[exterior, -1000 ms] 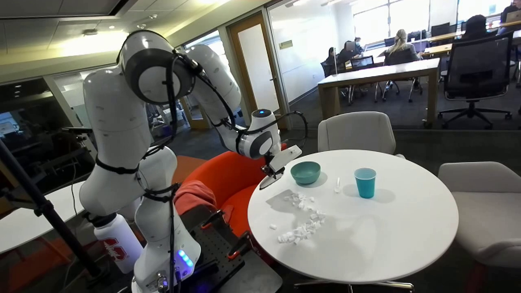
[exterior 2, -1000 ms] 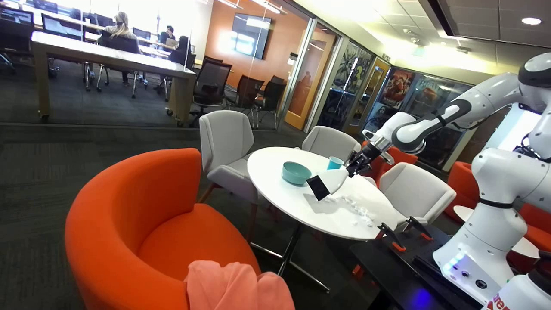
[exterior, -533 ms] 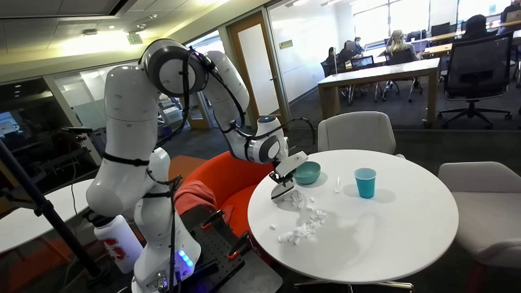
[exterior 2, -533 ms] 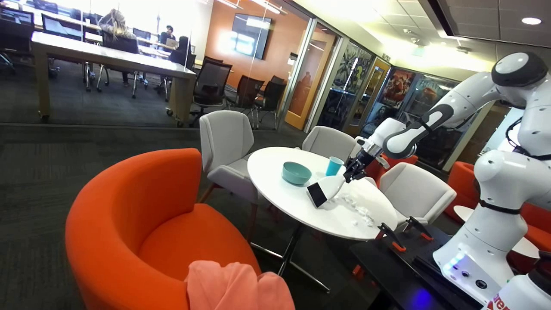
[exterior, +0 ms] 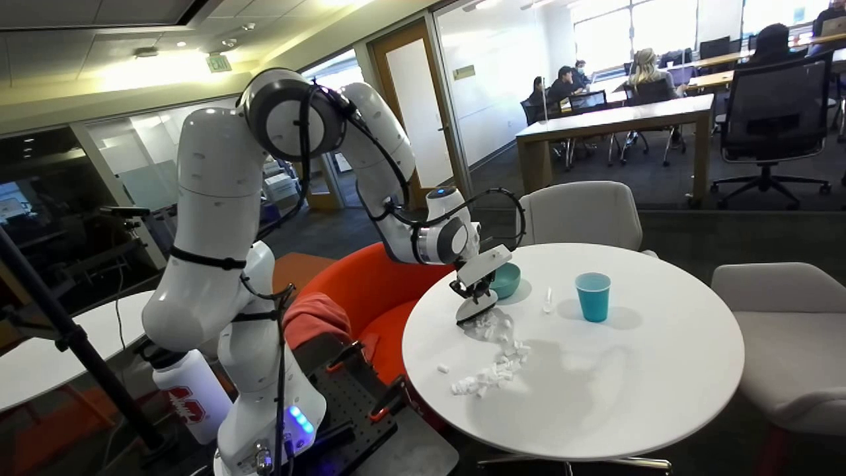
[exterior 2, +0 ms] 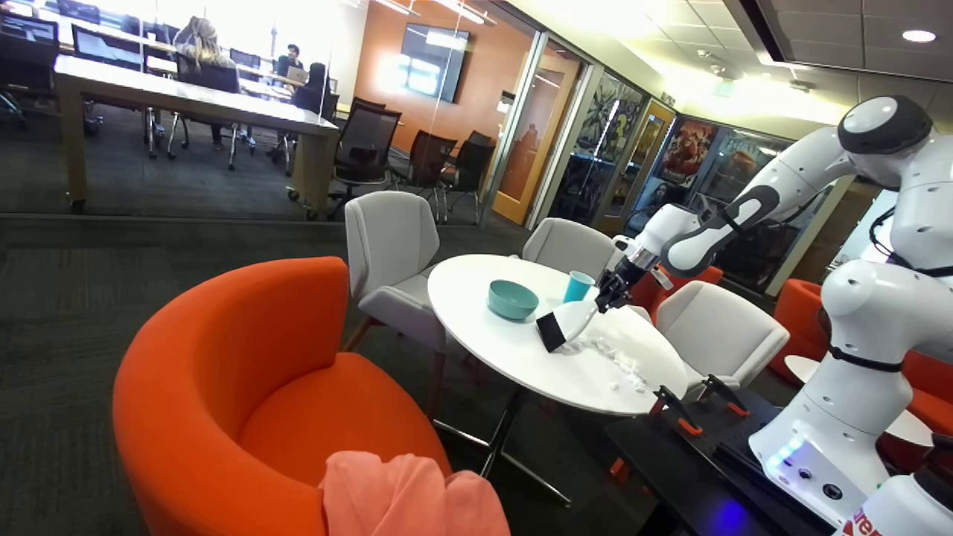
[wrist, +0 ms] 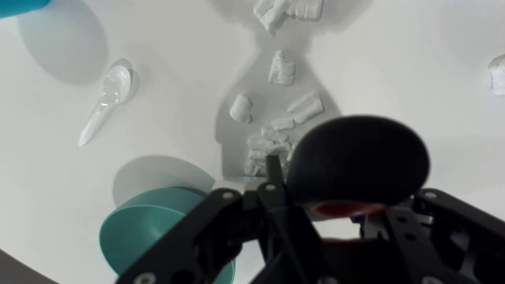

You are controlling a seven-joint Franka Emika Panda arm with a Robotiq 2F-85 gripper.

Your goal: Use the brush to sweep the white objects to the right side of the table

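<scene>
The brush has a white body and black bristles (exterior 2: pixel 551 333); its white body also shows in an exterior view (exterior: pixel 477 308). My gripper (exterior 2: pixel 607 292) is shut on its handle and holds it tilted, low over the table beside the near pieces. In the wrist view the brush's dark rounded end (wrist: pixel 357 156) blocks part of the view between the fingers. White objects (exterior: pixel 494 377) lie in a loose trail on the round white table (exterior: pixel 634 396). A smaller cluster (wrist: pixel 262 152) lies by the brush, partly hidden by a finger. One piece (exterior: pixel 443 368) lies apart.
A green bowl (exterior 2: pixel 512 299) stands close to the gripper and brush. A clear plastic spoon (exterior: pixel 548 301) and a blue cup (exterior: pixel 593 297) stand beyond it. Grey chairs (exterior: pixel 578 215) and an orange chair (exterior 2: pixel 298 387) surround the table.
My gripper and the brush have come down toward the table, and rightward in an exterior view, up to the nearer cluster. The gripper now covers part of the bowl there. The far pieces look unmoved.
</scene>
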